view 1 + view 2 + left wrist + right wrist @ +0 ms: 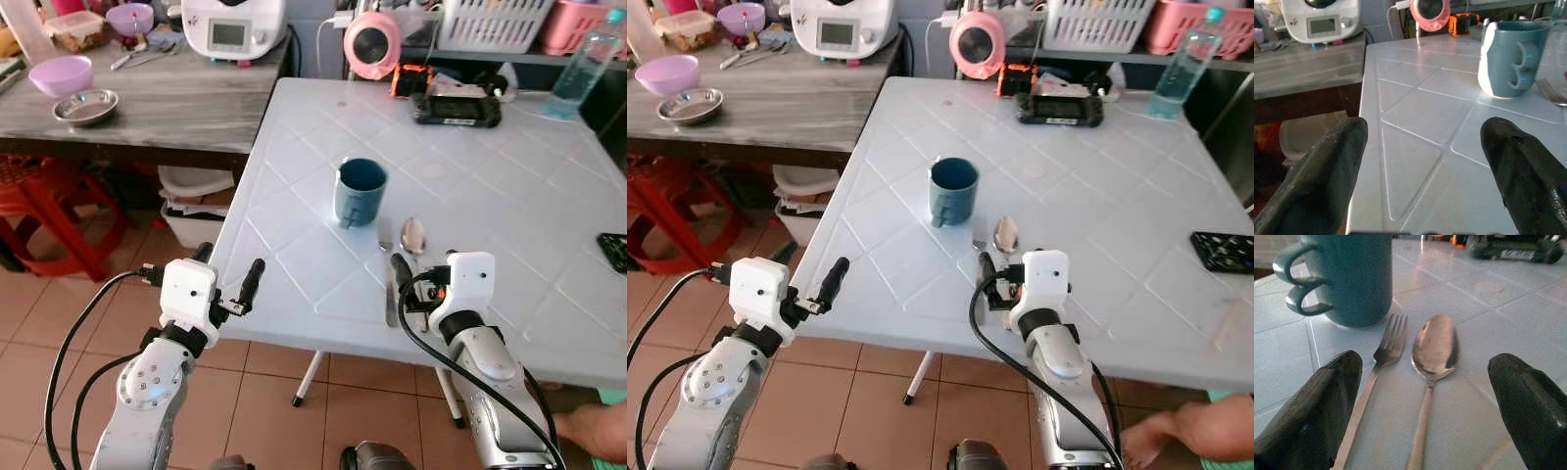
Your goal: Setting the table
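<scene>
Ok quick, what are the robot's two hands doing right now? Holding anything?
Left gripper: open, holding nothing, at the table edge.
Right gripper: open, empty, over the fork and spoon.

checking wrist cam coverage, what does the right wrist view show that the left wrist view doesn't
Right wrist view: a spoon lying beside the fork, both between the open right end effector fingers, and a black device farther back. Left wrist view: the table edge between the open left end effector fingers, a white appliance and a pink fan farther back. Both: the teal mug.
</scene>
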Robot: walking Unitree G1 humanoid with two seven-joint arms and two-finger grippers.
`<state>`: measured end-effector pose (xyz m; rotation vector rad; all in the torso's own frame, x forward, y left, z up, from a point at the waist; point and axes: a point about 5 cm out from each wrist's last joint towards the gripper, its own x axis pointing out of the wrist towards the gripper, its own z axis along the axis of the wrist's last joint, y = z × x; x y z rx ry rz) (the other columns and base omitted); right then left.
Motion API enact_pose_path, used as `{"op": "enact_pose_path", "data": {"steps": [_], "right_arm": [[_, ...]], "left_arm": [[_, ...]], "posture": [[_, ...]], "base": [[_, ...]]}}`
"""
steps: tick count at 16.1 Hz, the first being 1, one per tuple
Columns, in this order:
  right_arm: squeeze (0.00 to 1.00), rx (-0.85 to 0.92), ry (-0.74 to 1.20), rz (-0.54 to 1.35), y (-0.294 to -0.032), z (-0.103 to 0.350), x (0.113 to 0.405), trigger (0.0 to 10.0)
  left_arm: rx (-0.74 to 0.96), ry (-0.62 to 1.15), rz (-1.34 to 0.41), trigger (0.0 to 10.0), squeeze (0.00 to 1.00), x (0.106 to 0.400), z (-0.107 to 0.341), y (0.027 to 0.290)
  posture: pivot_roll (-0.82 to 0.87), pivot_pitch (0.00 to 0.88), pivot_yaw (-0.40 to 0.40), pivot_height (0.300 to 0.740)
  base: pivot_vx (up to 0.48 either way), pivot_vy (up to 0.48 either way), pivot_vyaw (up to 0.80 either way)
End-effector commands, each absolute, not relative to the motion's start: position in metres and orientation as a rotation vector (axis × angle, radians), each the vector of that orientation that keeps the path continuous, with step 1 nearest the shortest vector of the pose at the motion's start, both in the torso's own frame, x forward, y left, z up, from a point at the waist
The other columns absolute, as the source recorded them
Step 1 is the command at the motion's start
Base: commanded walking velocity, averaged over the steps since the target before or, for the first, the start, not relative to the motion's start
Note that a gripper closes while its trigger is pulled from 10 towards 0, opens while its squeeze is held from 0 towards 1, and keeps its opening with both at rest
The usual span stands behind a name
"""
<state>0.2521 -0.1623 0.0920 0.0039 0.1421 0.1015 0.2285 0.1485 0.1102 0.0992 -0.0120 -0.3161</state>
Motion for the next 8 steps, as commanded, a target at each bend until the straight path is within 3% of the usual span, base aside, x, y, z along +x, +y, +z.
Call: {"op": "enact_pose_path", "data": {"steps": [1, 8], "right_arm": [[0.00, 0.028, 0.138, 0.134, -0.156, 0.099, 0.256, 10.0], [0.00, 0.078, 0.198, 0.176, -0.141, 0.112, 0.262, 10.0]], "left_arm": [[0.113, -0.016, -0.329, 10.0, 0.00, 0.227, 0.114, 0.148], [0.108, -0.004, -0.344, 10.0, 0.00, 0.227, 0.114, 0.146]], "posture": [[0.01, 0.075, 0.018, 0.740], [0.01, 0.088, 0.020, 0.740]], "base": [[0.000, 0.000, 0.00], [0.000, 0.000, 0.00]]}}
